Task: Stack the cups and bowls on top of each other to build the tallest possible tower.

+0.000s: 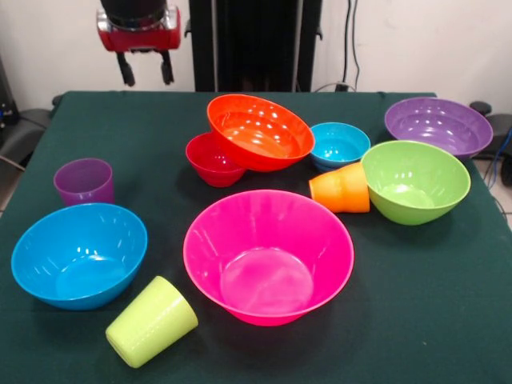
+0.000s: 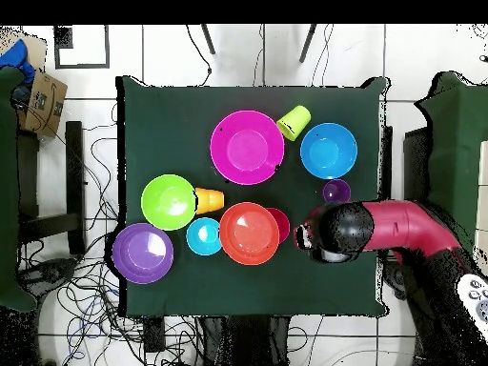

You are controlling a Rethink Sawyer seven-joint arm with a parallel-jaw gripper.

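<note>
The gripper (image 1: 145, 74) hangs open and empty, with the tilted orange bowl (image 1: 260, 132), leaning on the small red bowl (image 1: 213, 160), below and off to one side of the jaws

White wall (image 1: 416, 40), seemingly tiled floor (image 2: 419, 57)

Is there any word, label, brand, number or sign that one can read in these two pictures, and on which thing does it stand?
None can be read.
The glossy plastic bowls, such as the big pink bowl, and the plastic cups, such as the lime green cup, show no print.
The brown cardboard box beside the table shows no readable print.
</note>
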